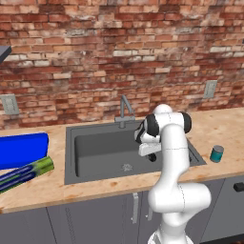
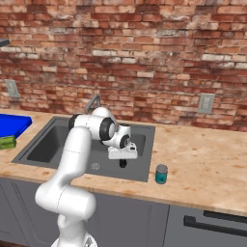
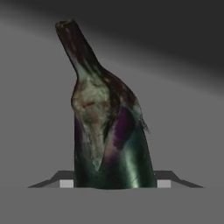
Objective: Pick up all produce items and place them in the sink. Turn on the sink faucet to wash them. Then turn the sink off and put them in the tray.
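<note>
The produce item (image 3: 109,131), a near-black, purple-tinged teardrop with a long stem, fills the hand view, and my gripper (image 3: 114,183) is shut on it, one fingertip (image 3: 66,183) on each side of its wide end. From the base cameras the gripper (image 1: 151,151) (image 2: 122,155) hangs over the right part of the dark grey sink (image 1: 95,147) (image 2: 48,147), with the produce item (image 1: 152,157) (image 2: 123,163) pointing down from it above the basin floor. The thin grey sink faucet (image 1: 125,110) (image 2: 93,102) stands behind the basin. The blue tray (image 1: 21,148) (image 2: 12,124) lies on the counter to the left.
A green-and-blue striped box (image 1: 26,172) (image 2: 6,142) lies in front of the tray. A teal can (image 1: 217,154) (image 2: 161,174) stands on the wooden counter to the right of the sink. A brick wall with outlets backs the counter.
</note>
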Motion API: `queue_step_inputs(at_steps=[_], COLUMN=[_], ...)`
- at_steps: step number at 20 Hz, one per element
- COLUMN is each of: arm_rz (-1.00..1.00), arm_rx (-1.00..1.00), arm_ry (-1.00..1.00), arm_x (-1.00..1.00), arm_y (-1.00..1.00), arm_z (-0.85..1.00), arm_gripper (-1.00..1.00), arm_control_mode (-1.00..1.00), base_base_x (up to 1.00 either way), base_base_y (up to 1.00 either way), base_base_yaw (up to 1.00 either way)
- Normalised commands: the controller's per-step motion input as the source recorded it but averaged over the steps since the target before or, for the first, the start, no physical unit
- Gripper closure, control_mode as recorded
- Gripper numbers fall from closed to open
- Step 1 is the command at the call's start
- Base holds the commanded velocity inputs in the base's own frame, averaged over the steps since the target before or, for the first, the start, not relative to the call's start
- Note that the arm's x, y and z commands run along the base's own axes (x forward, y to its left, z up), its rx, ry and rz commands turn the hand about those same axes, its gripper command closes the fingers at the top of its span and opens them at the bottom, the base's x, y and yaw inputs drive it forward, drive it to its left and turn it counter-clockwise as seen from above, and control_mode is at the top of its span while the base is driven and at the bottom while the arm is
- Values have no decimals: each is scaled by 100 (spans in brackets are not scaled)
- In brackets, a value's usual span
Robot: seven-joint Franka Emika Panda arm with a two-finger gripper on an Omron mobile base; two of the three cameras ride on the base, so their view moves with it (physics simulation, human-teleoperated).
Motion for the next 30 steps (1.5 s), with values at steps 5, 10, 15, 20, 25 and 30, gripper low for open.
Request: queue_step_inputs(at_steps=[5, 10, 15, 20, 25, 30], arm_rz=[4, 1, 0, 1, 3, 5], arm_rx=[0, 0, 0, 0, 0, 0], arm_ry=[-6, -4, -4, -11, -16, -21], arm_x=[-18, -30, -36, -35, -42, -58], arm_y=[0, 0, 0, 5, 7, 3], arm_z=[4, 18, 43, 75, 83, 80], arm_gripper=[-100, -100, -100, -100, -100, -100], arm_control_mode=[-100, -100, -100, -100, -100, -100], base_base_x=[0, 0, 0, 0, 0, 0], base_base_y=[0, 0, 0, 0, 0, 0], base_base_yaw=[0, 0, 0, 0, 0, 0])
